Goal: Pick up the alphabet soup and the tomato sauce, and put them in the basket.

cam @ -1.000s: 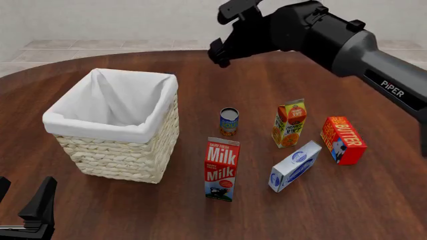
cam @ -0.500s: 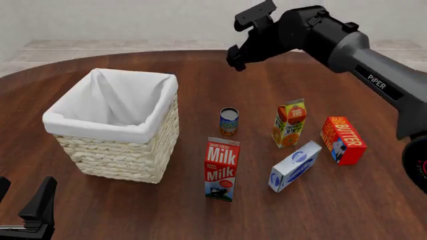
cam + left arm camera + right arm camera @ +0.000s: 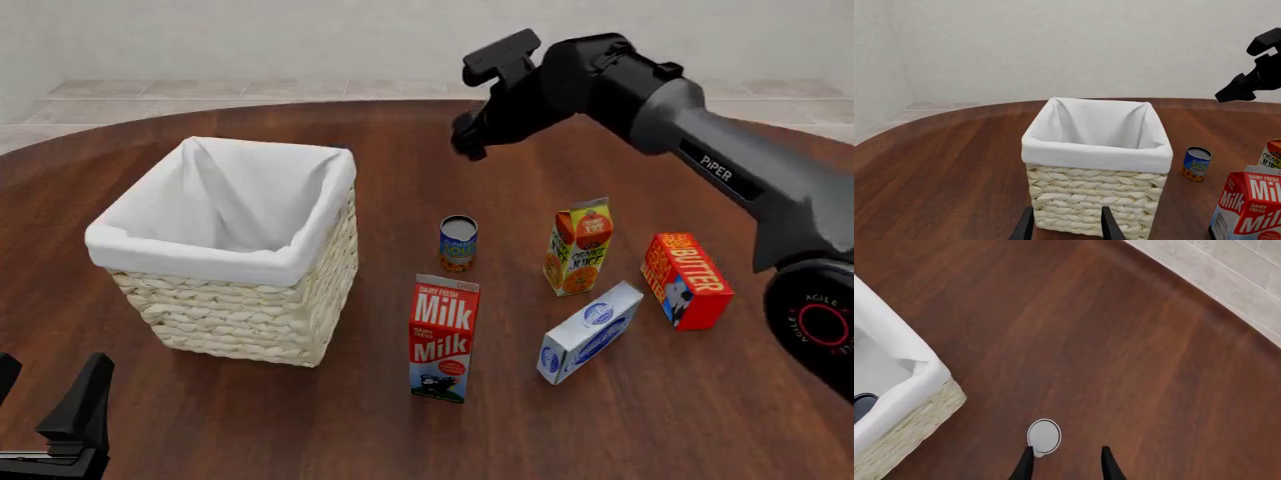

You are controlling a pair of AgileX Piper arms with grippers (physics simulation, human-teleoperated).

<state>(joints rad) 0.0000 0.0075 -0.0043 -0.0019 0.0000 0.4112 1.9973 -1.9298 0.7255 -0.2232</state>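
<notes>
Blue-orange soup can (image 3: 458,243) stands on the tabletop (image 3: 400,440) between basket (image 3: 230,250) and juice carton (image 3: 578,247). Right claw (image 3: 1063,460) hovers above it, released, empty. Step: approach. Next: descend, straddle can, clench. Left claw (image 3: 1067,226) released, idle. Soup can visible.

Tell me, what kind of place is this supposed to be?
Probably a computer-rendered stand-in for a kitchen or dining room: a round wooden table bearing groceries such as a milk carton and a butter box, beside a lined wicker basket, with pale floor tiles behind.
</notes>
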